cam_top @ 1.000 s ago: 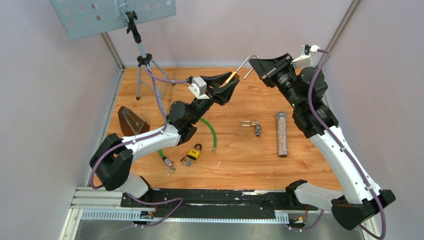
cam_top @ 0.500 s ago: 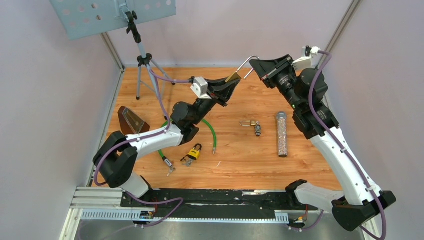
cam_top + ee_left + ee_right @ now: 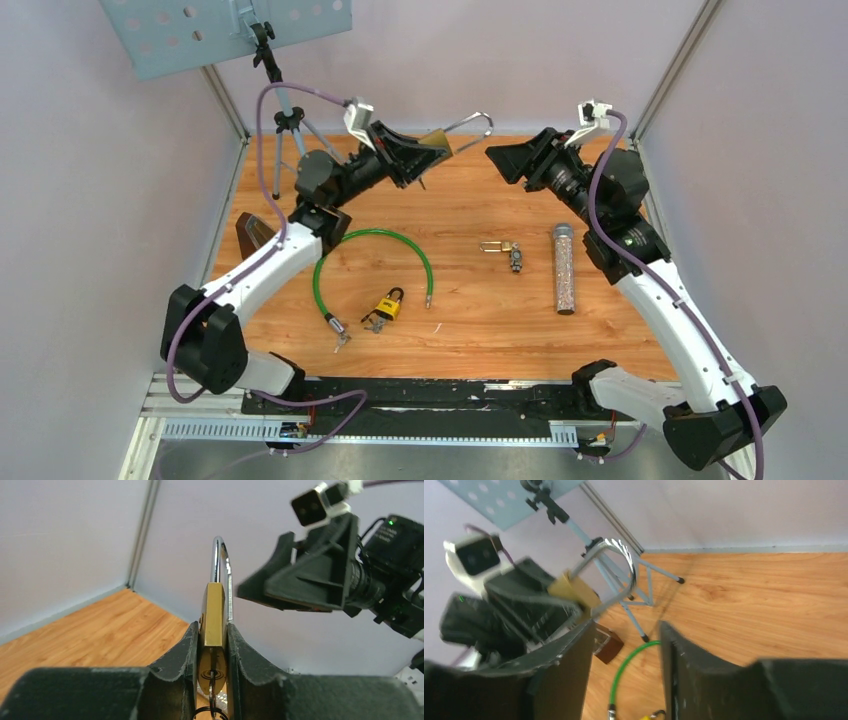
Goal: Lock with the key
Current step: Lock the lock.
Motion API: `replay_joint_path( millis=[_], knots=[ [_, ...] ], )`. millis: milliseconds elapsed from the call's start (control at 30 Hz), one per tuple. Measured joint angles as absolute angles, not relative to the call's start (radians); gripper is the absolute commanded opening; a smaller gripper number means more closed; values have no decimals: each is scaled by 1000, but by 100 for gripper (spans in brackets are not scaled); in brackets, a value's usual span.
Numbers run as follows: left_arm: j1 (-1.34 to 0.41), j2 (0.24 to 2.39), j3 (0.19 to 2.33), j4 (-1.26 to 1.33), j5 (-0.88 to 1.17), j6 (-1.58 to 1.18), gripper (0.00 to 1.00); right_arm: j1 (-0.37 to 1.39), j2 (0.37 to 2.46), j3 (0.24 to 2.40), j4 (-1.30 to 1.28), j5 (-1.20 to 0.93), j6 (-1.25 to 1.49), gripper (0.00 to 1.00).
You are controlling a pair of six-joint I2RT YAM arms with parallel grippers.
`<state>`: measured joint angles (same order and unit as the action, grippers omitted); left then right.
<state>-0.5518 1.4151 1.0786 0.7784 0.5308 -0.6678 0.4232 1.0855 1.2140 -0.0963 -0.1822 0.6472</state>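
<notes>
Leftward, a tripod (image 3: pixel 283 110) is stood beside the left pincer (image 3: pixel 425 152), by which the brass padlock (image 3: pixel 437 140) is clamped aloft near the rear edge of the bench (image 3: pixel 480 320). A green cable (image 3: pixel 372 233) is laid below. The right pincer (image 3: pixel 626 627) is held released, apart.

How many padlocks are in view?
3: a large brass padlock clamped in the left gripper, a yellow padlock beside the green cable, and a small brass padlock lying farther right.

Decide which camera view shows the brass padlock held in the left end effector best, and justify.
Left wrist: the brass padlock sits centred and sharp, clamped in the left end effector, shackle upward. Top external shows it small, far off; right wrist shows it blurred, side-on.
</notes>
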Motion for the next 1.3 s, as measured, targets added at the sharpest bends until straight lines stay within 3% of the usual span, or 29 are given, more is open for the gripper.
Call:
replay_joint_path(
  millis=[67,133,500,733,833,967,1067,1300],
  knots=[
    [-483,1401,1108,713,579,-698,0,401,1075,1209,-112,-257,577,77],
    [-421,1386,1124,656,632,-714,0,384,1065,1210,-123,-323,520,82],
    [-328,1361,1213,399,1039,-704,0,369,1082,1290,-226,-597,336,81],
    [-326,1361,1239,378,1208,-675,0,368,1144,1324,-244,-730,320,62],
    [-326,1361,1240,389,1249,-679,0,368,1166,1326,-245,-781,311,43],
    [-325,1366,1250,414,1280,-698,0,368,1205,1354,-254,-830,310,25],
    [-321,1382,1258,448,1286,-725,0,370,1224,1381,-257,-854,311,2],
    [-313,1458,1263,678,1311,-948,0,379,1234,1388,-249,-869,308,0]
  ],
)
